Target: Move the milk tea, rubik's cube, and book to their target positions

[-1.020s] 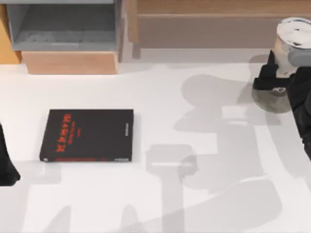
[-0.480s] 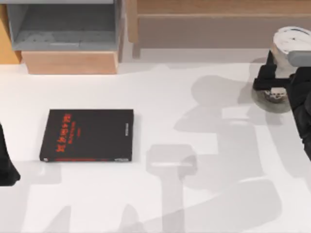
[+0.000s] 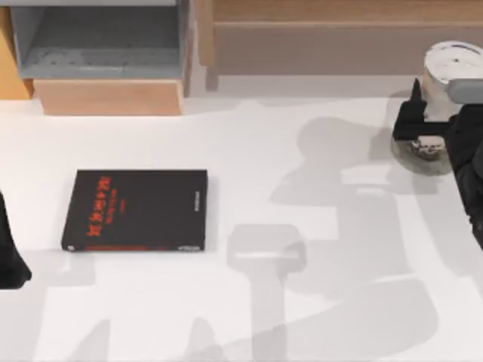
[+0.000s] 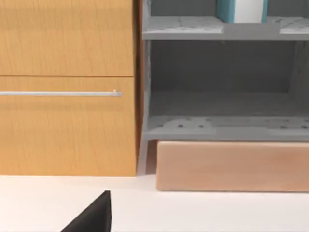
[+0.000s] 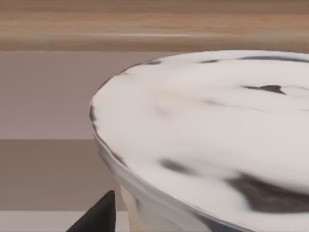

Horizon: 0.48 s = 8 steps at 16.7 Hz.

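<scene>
My right arm comes in from the top view's right edge, a dark mass near the far right corner of the worktop. Its tool (image 3: 426,113) is open around the milk tea (image 3: 451,72), from the side — one black finger (image 3: 411,117) stands out clearly on the cup's left, the other is hidden behind the wrist. In the right wrist view a dark fingertip (image 5: 96,217) pokes up beside the cup's wall.

My left arm is parked at the left edge of the worktop; a dark part of it (image 3: 9,253) shows there — with a black fingertip (image 4: 91,217) in the left wrist view.
</scene>
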Each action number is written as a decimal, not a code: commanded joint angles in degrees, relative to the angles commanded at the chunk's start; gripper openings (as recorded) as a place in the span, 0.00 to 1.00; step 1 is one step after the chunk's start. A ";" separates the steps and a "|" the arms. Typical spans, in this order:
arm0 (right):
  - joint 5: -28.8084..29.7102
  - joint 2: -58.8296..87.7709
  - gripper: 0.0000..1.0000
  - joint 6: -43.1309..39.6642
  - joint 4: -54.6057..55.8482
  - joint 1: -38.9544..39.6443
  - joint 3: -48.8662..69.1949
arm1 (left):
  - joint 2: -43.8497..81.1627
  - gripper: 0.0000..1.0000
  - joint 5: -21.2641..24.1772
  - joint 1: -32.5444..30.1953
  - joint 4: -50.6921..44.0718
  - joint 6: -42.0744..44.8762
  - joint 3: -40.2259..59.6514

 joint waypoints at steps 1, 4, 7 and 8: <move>0.00 -0.17 1.00 0.01 0.20 0.10 -0.22 | 0.00 1.00 0.00 0.00 0.00 0.00 0.00; 0.57 -1.40 1.00 0.05 2.17 0.68 -3.68 | 0.00 1.00 0.00 0.00 0.00 0.00 0.00; 1.21 -2.61 1.00 0.06 4.37 1.26 -7.03 | 0.00 1.00 0.00 0.00 0.00 0.00 0.00; 1.24 -2.65 1.00 0.06 4.44 1.28 -7.12 | 0.00 1.00 0.00 0.00 0.00 0.00 0.00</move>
